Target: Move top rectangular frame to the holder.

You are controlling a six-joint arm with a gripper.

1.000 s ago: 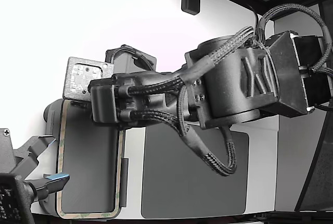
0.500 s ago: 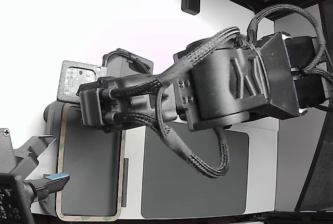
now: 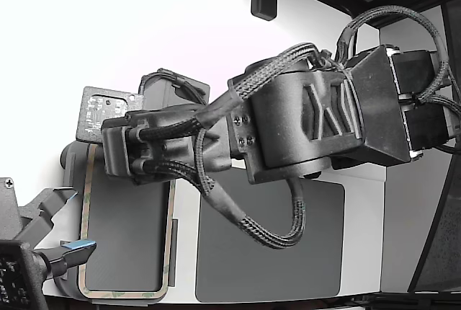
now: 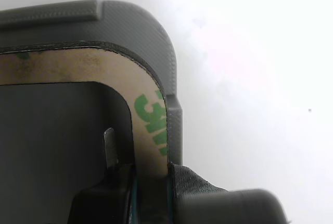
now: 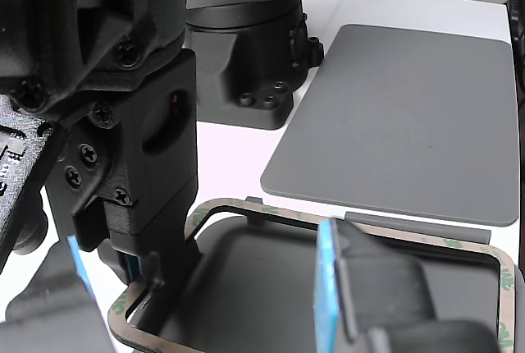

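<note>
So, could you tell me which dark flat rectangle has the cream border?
The top rectangular frame, under the gripper; the larger dark grey mat is plain-edged.

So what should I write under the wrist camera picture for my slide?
Fingers straddle the border of the cream, green-printed rectangular frame seated in the grey holder.

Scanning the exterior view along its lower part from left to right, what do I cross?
Second arm's blue-tipped gripper → top rectangular frame, cream-bordered, lying in the holder → bare white table strip → large dark grey mat.
</note>
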